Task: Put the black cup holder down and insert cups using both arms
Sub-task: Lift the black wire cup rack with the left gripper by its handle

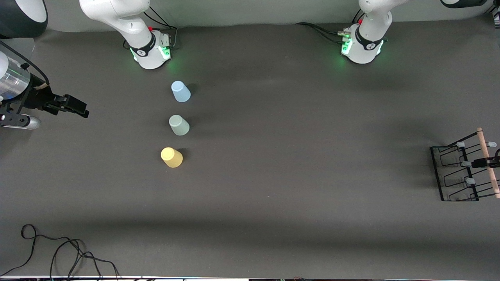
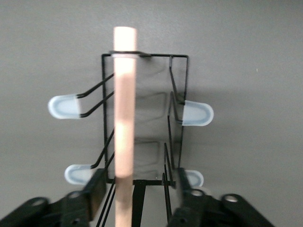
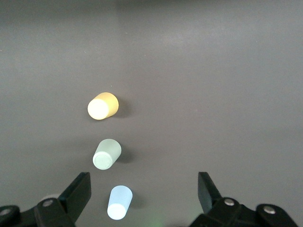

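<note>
At the left arm's end of the bench [image 1: 273, 187], the black cup holder [image 1: 457, 173] stands on the dark grey surface, its light wooden rod handle [image 1: 488, 162] running along the top and its pale grey-blue peg tips [image 1: 461, 144] sticking out to the side. The left gripper [image 1: 486, 162] is down at that handle. From the left wrist view, the rod [image 2: 124, 109] passes up between the two black fingers [image 2: 96, 187], which stand on either side of it with gaps showing, so they bracket the handle but I cannot tell whether they are actually clamping it. Four of the peg tips [image 2: 64, 107] show in that view, two on each side of the wire frame.

Toward the right arm's end, the three cups stand upside down in a rough line, well apart from the holder. The light blue cup [image 1: 180, 91] is farthest from the front camera, the pale grey-green cup [image 1: 179, 125] sits in the middle, and the yellow cup [image 1: 171, 157] is nearest. None touches another.

The right gripper [image 1: 74, 106] hangs in the air over the right arm's end of the bench, off to the side of the cups, and waits there. Its fingers [image 3: 78, 191] are spread wide and hold nothing; the right wrist view looks down between them at all three cups.

Some loose black cable [image 1: 66, 253] lies coiled on the bench near the front camera's edge.
</note>
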`<state>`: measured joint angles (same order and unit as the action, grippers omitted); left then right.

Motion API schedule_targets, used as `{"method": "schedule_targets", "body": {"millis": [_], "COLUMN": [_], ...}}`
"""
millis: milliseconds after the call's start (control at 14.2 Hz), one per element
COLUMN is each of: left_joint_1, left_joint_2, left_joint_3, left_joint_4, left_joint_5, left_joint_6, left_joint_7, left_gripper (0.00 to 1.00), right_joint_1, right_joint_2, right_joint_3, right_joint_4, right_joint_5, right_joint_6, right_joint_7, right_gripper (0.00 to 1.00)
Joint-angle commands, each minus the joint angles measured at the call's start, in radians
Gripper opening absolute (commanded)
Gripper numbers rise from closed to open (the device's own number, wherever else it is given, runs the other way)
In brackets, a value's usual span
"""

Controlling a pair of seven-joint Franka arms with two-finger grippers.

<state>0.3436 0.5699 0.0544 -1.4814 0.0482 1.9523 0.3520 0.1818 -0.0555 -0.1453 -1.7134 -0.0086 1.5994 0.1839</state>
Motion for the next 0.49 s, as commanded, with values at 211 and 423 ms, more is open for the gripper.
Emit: {"method": "schedule_targets", "body": {"millis": [211,423], "left_joint_1": [-0.008,-0.021], "left_joint_2": [-0.005,-0.033], "left_joint_3": [0.004,-0.001], "left_joint_4": [0.013,0.039], "left_joint_5": [0.056,0.050], "left_joint_6": [0.000,-0.029], "left_joint_7": [0.140,0.110], "left_gripper": [0.00,0.00], "right_joint_1": [0.001,0.001], "right_joint_2": [-0.017,-0.017], "right_joint_3": [0.003,0.001], "right_joint_4": [-0.006,-0.006], "right_joint_5": [-0.008,-0.008], "right_joint_6": [-0.009,-0.009], "right_joint_7": [0.011,0.011], "right_gripper": [1.00,1.00]}}
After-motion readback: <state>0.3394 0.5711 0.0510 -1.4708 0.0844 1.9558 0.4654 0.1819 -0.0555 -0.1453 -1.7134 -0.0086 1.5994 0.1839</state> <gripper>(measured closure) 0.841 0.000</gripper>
